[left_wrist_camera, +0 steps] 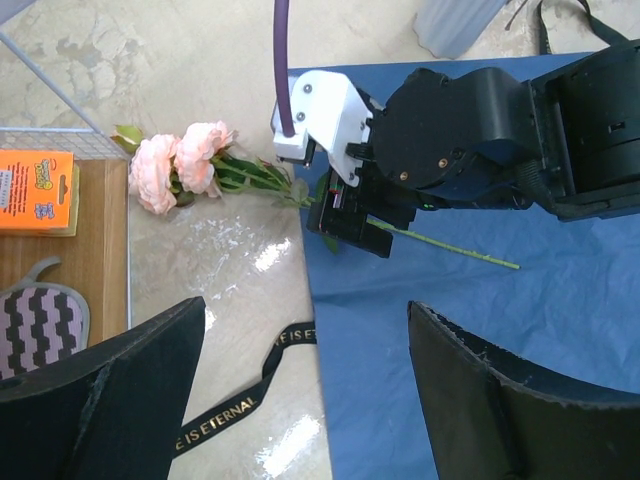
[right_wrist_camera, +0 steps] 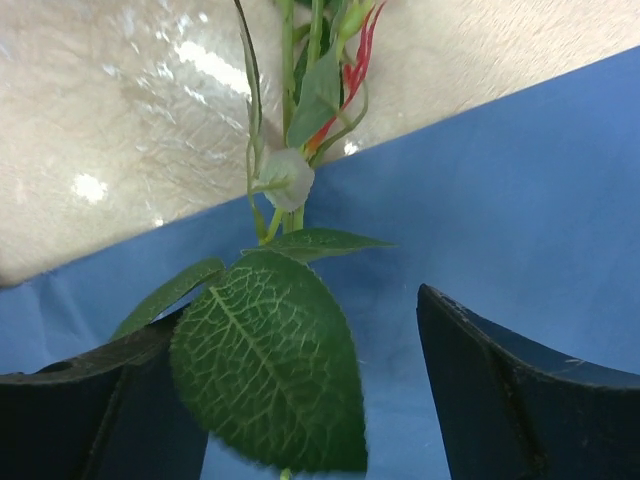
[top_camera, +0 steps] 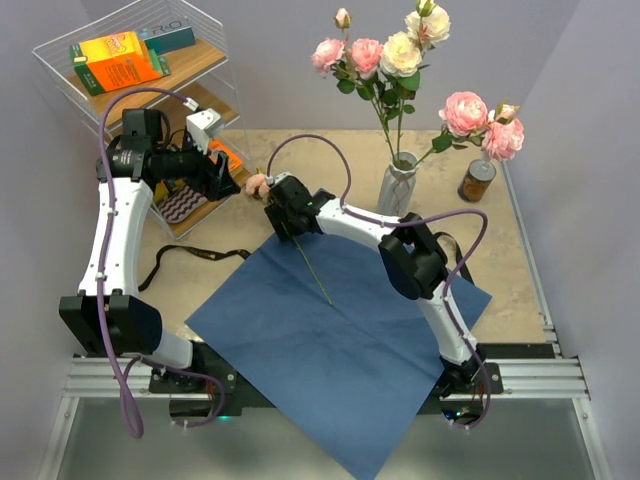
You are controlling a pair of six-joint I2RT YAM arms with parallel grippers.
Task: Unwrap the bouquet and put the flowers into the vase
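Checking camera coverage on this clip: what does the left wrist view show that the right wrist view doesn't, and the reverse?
Only the left wrist view: two pink blooms lying on the table, the black ribbon, the shelf with an orange box, and the right hand over the stem. Only the right wrist view: a veined leaf close up between that hand's open fingers, and a pale knob on the stem. Both: the stem, the blue paper and the beige table.

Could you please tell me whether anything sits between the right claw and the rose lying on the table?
Nothing visible does: the open right claw straddles the rose, with only its own leaf beneath.
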